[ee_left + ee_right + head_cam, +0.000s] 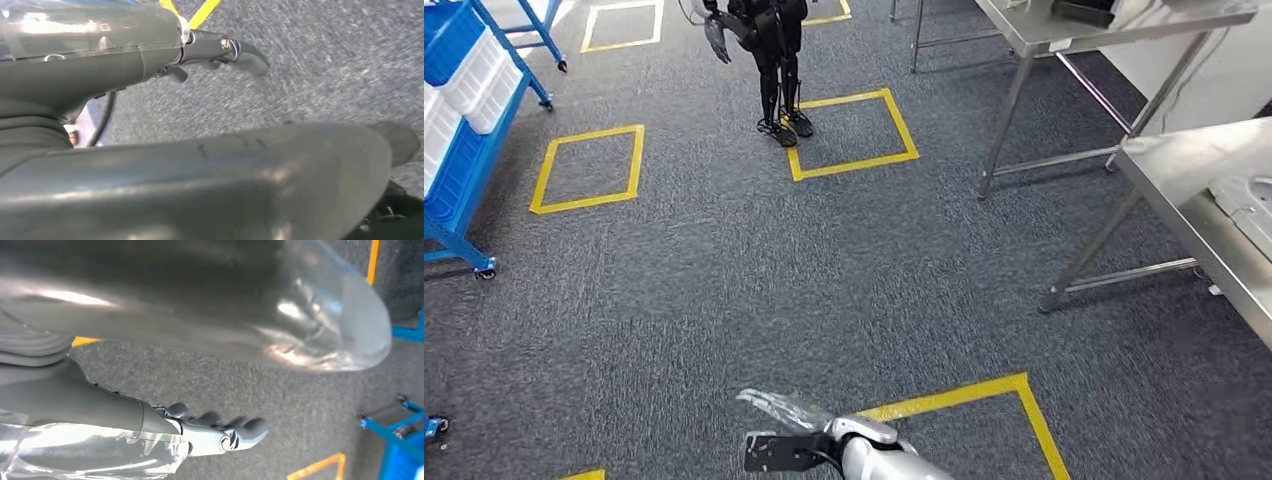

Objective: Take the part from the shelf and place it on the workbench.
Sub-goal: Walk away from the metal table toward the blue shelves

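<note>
Left hand (125, 65) and right hand (150, 425) both released, hanging over carpet. Shelf (454, 170) at 9 o'clock. Can't tell the part; pale item (1249, 200) lies on desk (1214, 255) at 3 o'clock.

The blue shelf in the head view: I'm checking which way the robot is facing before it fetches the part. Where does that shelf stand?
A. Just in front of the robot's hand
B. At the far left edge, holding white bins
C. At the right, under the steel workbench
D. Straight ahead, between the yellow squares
B: the blue shelf runs along the left edge with white bins on it, while the steel workbench is at the right.
</note>
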### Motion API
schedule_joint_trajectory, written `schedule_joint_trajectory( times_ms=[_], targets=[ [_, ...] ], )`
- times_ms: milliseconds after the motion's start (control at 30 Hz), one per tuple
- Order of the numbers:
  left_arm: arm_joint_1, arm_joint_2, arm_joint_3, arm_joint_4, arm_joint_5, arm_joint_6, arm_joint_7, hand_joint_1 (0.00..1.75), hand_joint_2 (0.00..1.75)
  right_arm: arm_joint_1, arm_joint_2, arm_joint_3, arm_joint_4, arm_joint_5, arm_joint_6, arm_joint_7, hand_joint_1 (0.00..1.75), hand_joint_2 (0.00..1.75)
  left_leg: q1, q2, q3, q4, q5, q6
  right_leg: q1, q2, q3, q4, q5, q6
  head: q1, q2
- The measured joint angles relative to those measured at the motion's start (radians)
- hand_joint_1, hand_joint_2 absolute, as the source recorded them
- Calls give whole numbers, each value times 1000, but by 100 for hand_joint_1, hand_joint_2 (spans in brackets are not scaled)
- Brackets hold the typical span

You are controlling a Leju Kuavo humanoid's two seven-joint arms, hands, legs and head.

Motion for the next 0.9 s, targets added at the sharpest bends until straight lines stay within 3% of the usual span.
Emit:
schedule_joint_trajectory(
  times_ms=[67,100,167,200,267,300,333,367,467,500,567,900],
  targets=[
    [-1,1,0,0,-1,1,-1,0,0,-3,1,0,-4,1,1,-1,0,0,2,0,25,-19,-13,8,1,-2,11,-2,17,12,0,0],
    [-1,1,1,0,0,2,-2,0,0,-5,1,0,-6,1,0,-2,0,0,5,-1,41,-34,-16,12,3,-4,4,23,37,16,0,0],
    [-1,1,2,0,3,4,-1,0,0,-9,0,0,-7,0,0,-3,0,0,9,-2,78,-60,-25,18,6,-5,-60,125,62,19,0,0],
    [-2,1,3,0,6,5,1,0,0,-8,-1,0,-6,0,0,-3,0,0,9,-3,92,-67,-33,20,6,-6,-108,185,50,18,0,0],
    [-3,0,6,0,10,7,3,0,0,-6,-3,0,-5,0,-1,-3,0,0,9,-5,121,-71,-58,21,6,-6,-195,251,-30,19,0,0],
    [-2,0,7,0,11,7,3,0,0,-5,-5,0,-4,0,-1,-3,0,0,9,-7,137,-69,-71,20,7,-6,-223,251,-66,20,0,0],
    [-2,0,8,0,12,7,3,0,0,-5,-5,0,-4,0,-2,-3,0,0,9,-8,154,-67,-86,20,7,-6,-238,227,-73,22,0,0],
    [-1,-2,8,0,12,7,3,0,0,-5,-5,0,-4,0,-3,-3,0,0,9,-9,173,-64,-101,19,7,-6,-244,183,-39,23,0,0],
    [-3,-6,10,0,14,8,3,0,0,-6,-6,0,-3,3,-12,0,0,0,8,-14,208,-52,-142,11,11,-6,-241,43,162,14,0,0],
    [-4,-6,11,0,15,8,3,0,0,-7,-6,0,-2,4,-15,2,0,0,8,-15,211,-48,-149,4,13,-5,-241,25,198,9,0,0],
    [-5,-7,15,0,16,10,3,0,0,-9,-4,1,-2,7,-20,5,0,0,10,-16,215,-45,-157,-3,17,-2,-236,19,211,5,-1,0],
    [-4,-7,28,0,21,13,-1,0,0,-12,-2,2,-2,3,-22,5,0,0,11,-15,227,-66,-169,-4,19,0,-230,15,201,-7,0,0]
  ],
)
